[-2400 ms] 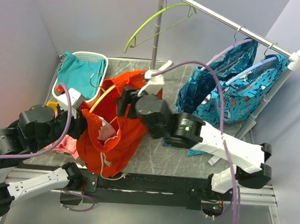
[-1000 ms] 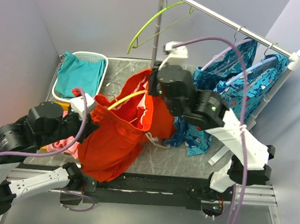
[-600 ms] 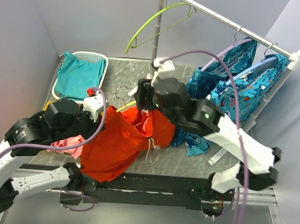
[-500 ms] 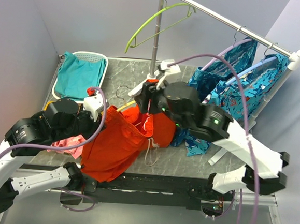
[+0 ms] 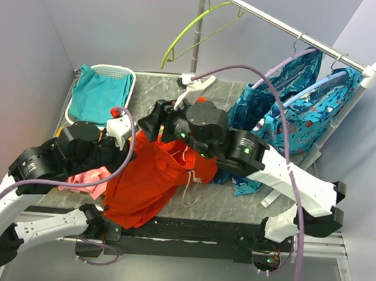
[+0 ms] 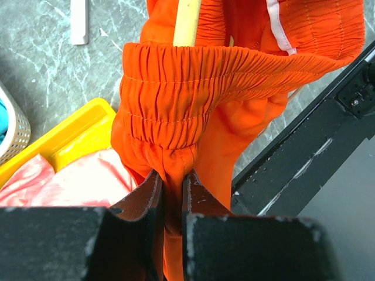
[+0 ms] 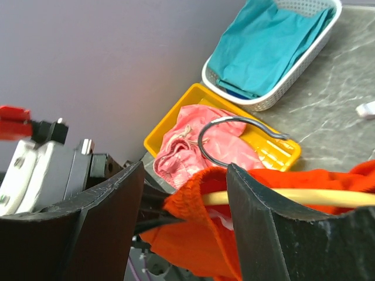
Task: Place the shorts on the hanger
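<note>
The red-orange shorts [image 5: 154,177] hang bunched between the two arms, trailing onto the table's near edge. My left gripper [image 5: 117,153] is shut on a fold of the gathered waistband [image 6: 176,88], with fabric pinched between the fingers in the left wrist view [image 6: 173,175]. The yellow hanger [image 6: 187,20] runs inside the waist. In the right wrist view its bar [image 7: 293,197] pokes out of the waistband and its metal hook [image 7: 234,119] curves above. My right gripper [image 7: 186,167] is open, jaws wide on either side of that waistband end. The right arm hides the hanger in the top view.
A yellow tray [image 7: 170,120] with a pink cloth [image 5: 84,179] sits at the left. A white basket [image 5: 133,77] of teal cloth is behind it. A rack pole [image 5: 197,43] carries a lime-green hanger [image 5: 190,27]. Teal patterned garments [image 5: 294,116] hang at the right.
My right gripper has risen a little and is at the left end of the waistband. The shorts hang about as low as before. My left gripper keeps its hold, hardly moved.
</note>
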You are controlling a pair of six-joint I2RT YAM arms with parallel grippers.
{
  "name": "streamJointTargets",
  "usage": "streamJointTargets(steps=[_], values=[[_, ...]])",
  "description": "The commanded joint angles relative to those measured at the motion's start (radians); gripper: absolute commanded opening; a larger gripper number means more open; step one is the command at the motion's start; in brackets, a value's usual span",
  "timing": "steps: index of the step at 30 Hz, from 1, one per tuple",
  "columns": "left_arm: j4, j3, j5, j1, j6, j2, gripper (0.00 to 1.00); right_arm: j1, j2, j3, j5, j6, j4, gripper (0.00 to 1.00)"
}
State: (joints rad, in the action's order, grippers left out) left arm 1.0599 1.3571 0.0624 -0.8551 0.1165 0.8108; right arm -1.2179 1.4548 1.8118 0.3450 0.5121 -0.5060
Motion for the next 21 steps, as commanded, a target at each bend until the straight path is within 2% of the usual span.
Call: streamJointTargets(steps=[1, 5, 10, 13, 15, 18, 19, 21], values=[[-0.135, 0.053, -0.029, -0.002, 0.000, 0.004, 0.01, -0.003, 0.024, 0.058, 0.026, 0.078, 0.076, 0.65], [-0.144, 0.060, -0.032, -0.004, -0.001, 0.001, 0.01, 0.006, 0.059, 0.095, 0.112, 0.123, 0.060, 0.63], [-0.140, 0.066, -0.030, -0.004, -0.001, -0.010, 0.01, 0.034, 0.081, 0.121, 0.118, 0.137, 0.093, 0.55], [-0.132, 0.080, -0.015, -0.004, -0.001, -0.018, 0.01, 0.044, 0.168, 0.234, 0.130, 0.143, 0.002, 0.53], [-0.136, 0.082, -0.016, -0.004, -0.003, -0.027, 0.01, 0.047, 0.180, 0.267, 0.115, 0.138, 0.003, 0.52], [-0.143, 0.083, -0.010, -0.002, -0.001, -0.035, 0.01, 0.050, 0.174, 0.250, 0.109, 0.137, 0.040, 0.37], [-0.143, 0.083, 0.000, -0.004, 0.002, -0.033, 0.01, 0.054, 0.179, 0.254, 0.109, 0.134, 0.041, 0.24], [-0.146, 0.086, 0.014, -0.002, 0.006, -0.035, 0.01, 0.061, 0.185, 0.282, 0.104, 0.121, 0.044, 0.08]])
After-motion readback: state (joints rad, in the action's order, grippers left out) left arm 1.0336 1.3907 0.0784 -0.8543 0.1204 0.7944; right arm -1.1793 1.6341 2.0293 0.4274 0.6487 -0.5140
